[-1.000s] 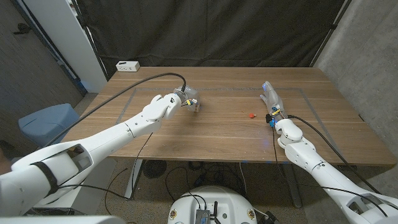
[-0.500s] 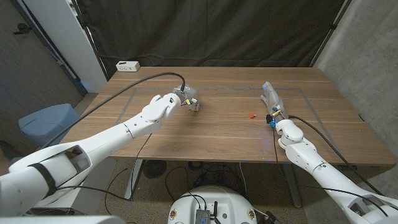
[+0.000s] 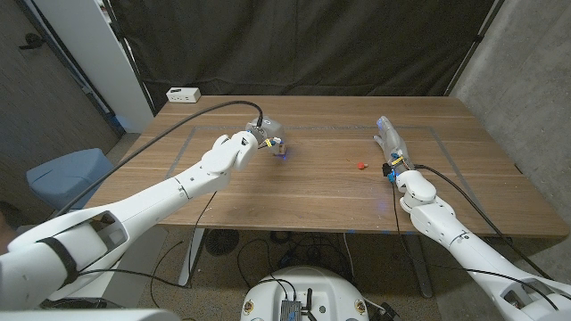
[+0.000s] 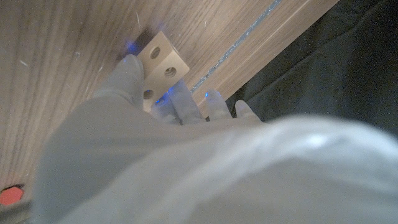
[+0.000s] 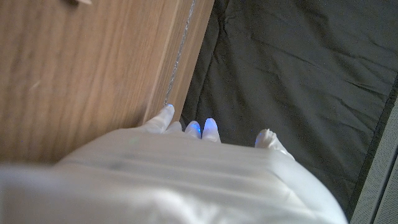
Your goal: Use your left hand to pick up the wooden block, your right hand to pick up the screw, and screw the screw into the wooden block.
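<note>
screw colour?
Red; the screw lies on the table between the hands, clearest in the head view.

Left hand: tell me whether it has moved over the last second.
Yes, slightly. In the head view the left hand has edged up the picture, toward the white box at the table's far corner, fingers around the wooden block.

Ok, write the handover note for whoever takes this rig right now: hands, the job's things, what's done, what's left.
Left hand: fingers around the wooden block, just lifted off the table.
Right hand: open, holds nothing, standing near the table's right side.
Screw: red, lying on the table between the hands, closer to the right one, untouched.
Done: block just lifted.
Left: pick up the screw, screw it in.
</note>
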Controlling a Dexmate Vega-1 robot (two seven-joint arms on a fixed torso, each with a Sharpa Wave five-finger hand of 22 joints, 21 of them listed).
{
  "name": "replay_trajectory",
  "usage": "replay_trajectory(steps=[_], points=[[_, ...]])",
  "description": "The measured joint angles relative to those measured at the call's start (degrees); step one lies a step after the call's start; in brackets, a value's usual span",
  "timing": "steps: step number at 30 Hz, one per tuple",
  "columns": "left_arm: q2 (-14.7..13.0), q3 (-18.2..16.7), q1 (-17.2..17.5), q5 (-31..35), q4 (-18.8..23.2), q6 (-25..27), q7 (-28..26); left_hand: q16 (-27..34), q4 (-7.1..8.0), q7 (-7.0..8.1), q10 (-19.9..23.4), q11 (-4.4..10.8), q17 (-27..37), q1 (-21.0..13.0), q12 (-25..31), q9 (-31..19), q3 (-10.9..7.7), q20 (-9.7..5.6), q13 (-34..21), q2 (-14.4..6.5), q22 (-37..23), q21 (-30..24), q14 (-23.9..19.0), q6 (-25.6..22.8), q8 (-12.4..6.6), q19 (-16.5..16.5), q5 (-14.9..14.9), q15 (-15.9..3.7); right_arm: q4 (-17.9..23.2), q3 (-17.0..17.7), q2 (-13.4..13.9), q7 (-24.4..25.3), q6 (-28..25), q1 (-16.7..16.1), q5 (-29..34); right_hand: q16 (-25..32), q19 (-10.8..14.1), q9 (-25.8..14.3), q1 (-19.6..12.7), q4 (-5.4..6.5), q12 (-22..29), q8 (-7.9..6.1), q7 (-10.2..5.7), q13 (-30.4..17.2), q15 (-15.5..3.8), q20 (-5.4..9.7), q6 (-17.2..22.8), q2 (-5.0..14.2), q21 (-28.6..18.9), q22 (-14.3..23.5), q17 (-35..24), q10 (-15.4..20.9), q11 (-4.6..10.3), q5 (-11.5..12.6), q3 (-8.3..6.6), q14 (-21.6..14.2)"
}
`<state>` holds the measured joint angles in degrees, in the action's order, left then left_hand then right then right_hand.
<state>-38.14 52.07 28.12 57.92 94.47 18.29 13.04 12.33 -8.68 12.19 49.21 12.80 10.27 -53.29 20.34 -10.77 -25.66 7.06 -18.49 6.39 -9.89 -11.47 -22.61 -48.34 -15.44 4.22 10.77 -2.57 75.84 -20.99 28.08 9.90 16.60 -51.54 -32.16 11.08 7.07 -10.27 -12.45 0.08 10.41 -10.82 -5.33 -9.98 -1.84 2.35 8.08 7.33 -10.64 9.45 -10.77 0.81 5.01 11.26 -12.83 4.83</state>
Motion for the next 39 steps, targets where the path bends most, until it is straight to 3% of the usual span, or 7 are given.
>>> replay_trajectory(steps=[19,34,39], points=[[1.42,-4.03,2.97,-5.71,3.18,4.33,-4.50,0.00,-0.05,-0.07,0.94,-0.30,-0.01,-0.02,-0.05,-0.04,0.39,0.10,-0.31,-0.01,0.00,0.00,-0.74,-1.15,0.05,0.32,0.00,0.01,1.99,-0.01,1.45,0.12,-0.33,-0.09,1.39,0.00,0.00,0.00,0.00,-0.02,0.00,0.00,0.02,0.00,0.00,0.00,0.02,0.00,0.00,0.00,0.00,0.00,0.00,0.00,-0.02,0.00],[3.64,-8.22,6.40,-15.75,5.22,7.66,-11.46,0.47,0.13,0.00,1.13,-0.10,-0.01,-0.23,-0.10,-0.04,0.67,0.09,-0.54,-0.23,0.00,0.00,-0.93,-1.65,-0.06,0.71,-0.01,0.21,5.32,-0.07,4.43,0.49,-2.70,-0.31,3.55,0.00,0.94,0.00,0.38,-0.31,0.00,0.00,0.42,0.00,-0.22,-0.31,0.42,-0.43,0.00,0.00,0.12,0.54,-0.10,0.00,-0.32,-0.22],[4.40,-9.51,7.35,-20.37,5.50,7.94,-14.13,0.47,0.13,-0.01,1.13,-0.10,-0.01,-0.23,-0.10,-0.04,0.67,0.09,-0.54,-0.23,0.00,0.00,-0.92,-1.64,-0.06,0.71,-0.01,0.21,6.61,-0.15,5.84,0.74,-3.64,-0.41,4.82,0.00,2.09,0.01,-0.38,-1.44,0.81,0.00,0.43,-0.30,-0.13,-0.16,0.86,-1.18,-0.26,0.00,0.38,2.46,-0.69,-0.25,-0.96,-0.77]])
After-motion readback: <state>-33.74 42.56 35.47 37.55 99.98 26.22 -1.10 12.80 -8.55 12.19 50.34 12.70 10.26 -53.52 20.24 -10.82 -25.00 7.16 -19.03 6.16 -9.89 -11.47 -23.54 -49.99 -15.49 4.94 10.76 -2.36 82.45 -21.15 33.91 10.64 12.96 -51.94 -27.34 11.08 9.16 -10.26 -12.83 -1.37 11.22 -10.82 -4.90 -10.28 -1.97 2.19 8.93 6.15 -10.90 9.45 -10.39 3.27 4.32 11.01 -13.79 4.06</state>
